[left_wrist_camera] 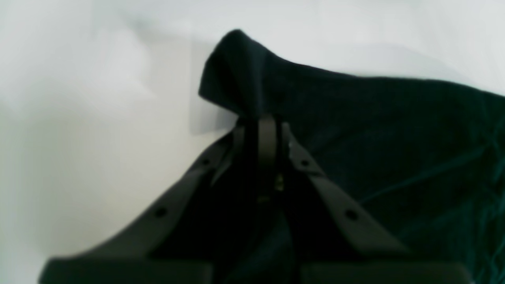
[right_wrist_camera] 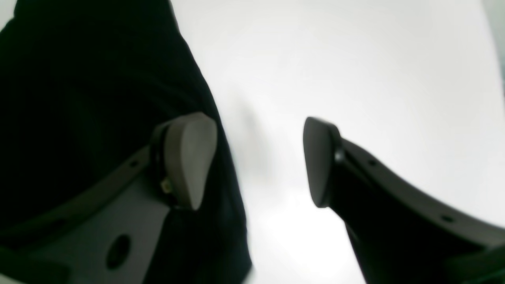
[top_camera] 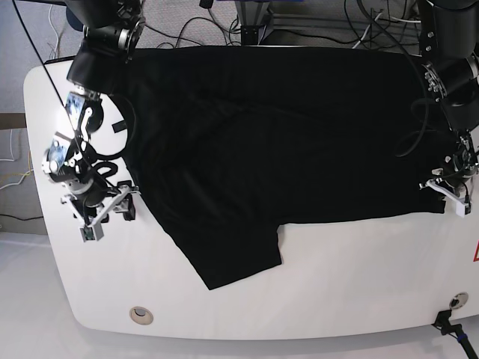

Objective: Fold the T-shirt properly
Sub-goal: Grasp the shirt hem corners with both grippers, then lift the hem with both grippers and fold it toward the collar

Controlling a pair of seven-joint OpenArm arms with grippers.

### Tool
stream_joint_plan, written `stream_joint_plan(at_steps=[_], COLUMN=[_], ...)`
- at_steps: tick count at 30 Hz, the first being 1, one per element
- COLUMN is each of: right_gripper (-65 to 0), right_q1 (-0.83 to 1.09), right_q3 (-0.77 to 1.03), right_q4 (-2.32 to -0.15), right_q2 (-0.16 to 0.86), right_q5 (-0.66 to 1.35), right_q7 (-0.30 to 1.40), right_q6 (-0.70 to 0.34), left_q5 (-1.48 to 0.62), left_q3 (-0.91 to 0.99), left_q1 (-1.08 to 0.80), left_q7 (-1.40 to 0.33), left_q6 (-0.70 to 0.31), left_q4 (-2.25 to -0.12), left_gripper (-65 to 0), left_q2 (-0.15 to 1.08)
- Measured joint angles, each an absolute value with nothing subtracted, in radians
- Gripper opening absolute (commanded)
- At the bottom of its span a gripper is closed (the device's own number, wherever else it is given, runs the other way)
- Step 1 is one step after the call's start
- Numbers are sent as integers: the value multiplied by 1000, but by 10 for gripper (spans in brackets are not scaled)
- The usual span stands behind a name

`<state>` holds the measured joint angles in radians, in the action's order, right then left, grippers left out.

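Note:
The black T-shirt (top_camera: 284, 142) lies spread over the white table (top_camera: 337, 292), with one sleeve (top_camera: 232, 258) pointing toward the front edge. My left gripper (top_camera: 447, 196) is at the shirt's right edge. In the left wrist view, this gripper (left_wrist_camera: 266, 122) is shut on a raised fold of the black T-shirt (left_wrist_camera: 244, 67). My right gripper (top_camera: 120, 203) stands open at the shirt's left edge. In the right wrist view, one fingertip (right_wrist_camera: 189, 157) of the gripper (right_wrist_camera: 254, 161) is over the T-shirt (right_wrist_camera: 79, 98), and the other is over bare table. No print shows.
Cables (top_camera: 299, 22) run along the table's back edge. A cable from my right arm loops (top_camera: 112, 142) over the table's left part. A round grommet hole (top_camera: 139, 315) sits near the front left corner. Bare white table lies in front of the shirt.

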<state>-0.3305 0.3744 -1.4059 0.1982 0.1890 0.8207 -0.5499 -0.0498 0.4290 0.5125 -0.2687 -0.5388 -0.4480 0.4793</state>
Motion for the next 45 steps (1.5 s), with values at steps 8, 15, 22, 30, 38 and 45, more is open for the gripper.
stream_joint_plan(at_steps=[8, 15, 22, 30, 38, 45], right_gripper=[-278, -277, -275, -277, -453, -650], right_q1=[-587, -709, -706, -701, -700, -692], right_q3=[254, 254, 142, 138, 138, 138], right_q4=[-942, -494, -404, -405, -405, -403], right_q2=[215, 234, 221, 146, 119, 120], right_q5=[189, 184, 194, 207, 206, 205], right_q7=[633, 388, 289, 265, 265, 273], right_q6=[-548, -536, -472, -471, -471, -471], left_q5=[-56, -51, -52, -52, -52, -49], left_q3=[430, 431, 431, 431, 431, 431], left_q1=[490, 459, 460, 460, 460, 461], left_q7=[-258, -266, -269, -268, -268, -272], left_q6=[-541, -547, -547, -547, -547, -548], left_q4=[-453, -513, -514, -514, -514, -559], left_gripper=[-650, -650, -650, -650, -650, -650], left_q2=[479, 478, 480, 480, 480, 477])
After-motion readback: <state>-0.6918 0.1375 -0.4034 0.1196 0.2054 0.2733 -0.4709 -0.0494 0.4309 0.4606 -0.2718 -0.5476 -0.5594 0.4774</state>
